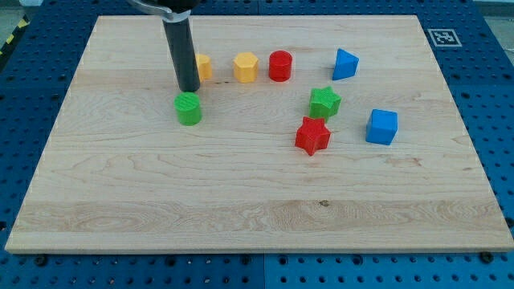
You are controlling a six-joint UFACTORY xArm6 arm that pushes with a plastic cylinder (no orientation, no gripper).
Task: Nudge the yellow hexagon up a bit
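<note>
The yellow hexagon (246, 67) lies near the view's top, just left of a red cylinder (280, 65). My tip (189, 89) stands left of the hexagon and slightly lower, just above a green cylinder (189, 108). The rod partly hides another yellow block (203, 67), whose shape I cannot make out. My tip is apart from the hexagon by about one block's width.
A blue triangular block (344, 64) lies at the top right. A green star (324, 102), a red star (312, 136) and a blue cube (382, 127) lie right of centre. A fiducial marker (442, 37) sits at the wooden board's (241, 201) top right corner.
</note>
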